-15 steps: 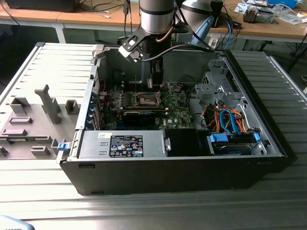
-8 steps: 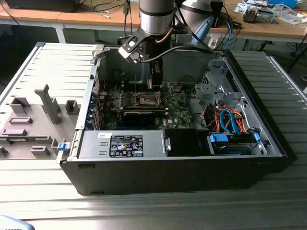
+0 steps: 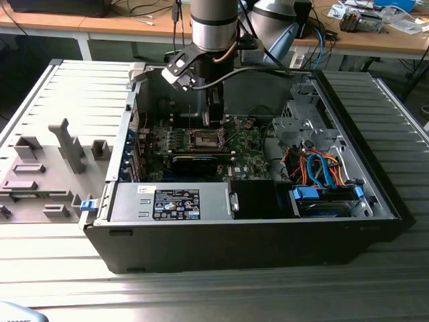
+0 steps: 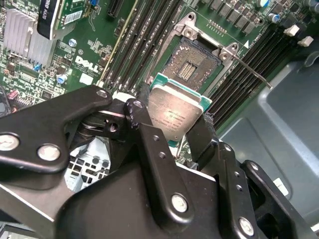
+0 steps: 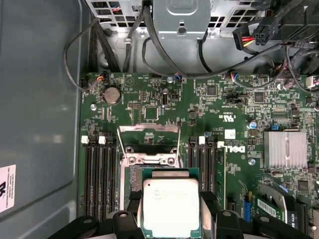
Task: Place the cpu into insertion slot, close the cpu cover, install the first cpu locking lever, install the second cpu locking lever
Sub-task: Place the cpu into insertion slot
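Finding: the gripper (image 3: 213, 119) is hanging inside the open computer case (image 3: 375, 181), over the green motherboard (image 5: 224, 99). Its jaws are clamping the cpu (image 4: 175, 110) by two opposite edges, the black fingers (image 4: 137, 112) pressing on either side and the dull silver top facing the wrist cameras.

Location of the part: the cpu is riding in the jaws above the board and is not yet seated. In the second wrist view the insertion slot (image 4: 192, 64) is showing bare, with its contact field uncovered, and is lying just beyond the chip's far edge, on the side away from the gripper body. In the first wrist view the chip is overlapping the near part of the socket but is shifted to the right, so the offset is appearing to run along two directions.

Orientation: the chip's edges are running close to parallel with the socket rim (being square, it has no long axis to report).

The cpu cover (image 5: 149, 128) is standing swung open at the socket's far side. One thin locking lever (image 4: 254, 69) is lying released beside the memory slots (image 4: 234, 94).
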`<act>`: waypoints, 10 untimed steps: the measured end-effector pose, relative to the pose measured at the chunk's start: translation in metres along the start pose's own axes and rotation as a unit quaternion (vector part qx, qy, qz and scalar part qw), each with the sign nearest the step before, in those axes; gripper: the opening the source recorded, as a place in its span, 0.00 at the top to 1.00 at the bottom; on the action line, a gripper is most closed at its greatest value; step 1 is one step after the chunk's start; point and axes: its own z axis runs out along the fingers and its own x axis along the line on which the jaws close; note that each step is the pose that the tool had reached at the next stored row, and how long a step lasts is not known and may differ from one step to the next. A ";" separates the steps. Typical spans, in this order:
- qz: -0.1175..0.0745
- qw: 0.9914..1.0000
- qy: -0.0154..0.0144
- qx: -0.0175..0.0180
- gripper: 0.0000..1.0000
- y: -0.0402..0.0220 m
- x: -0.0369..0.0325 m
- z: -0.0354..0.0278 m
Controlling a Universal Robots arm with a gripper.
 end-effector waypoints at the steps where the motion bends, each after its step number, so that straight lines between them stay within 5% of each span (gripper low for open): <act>1: -0.001 1.000 0.000 0.000 0.45 -0.0006 0.0000 0.0002; 10: -0.002 1.000 0.000 0.000 0.45 -0.0021 0.0000 0.0025</act>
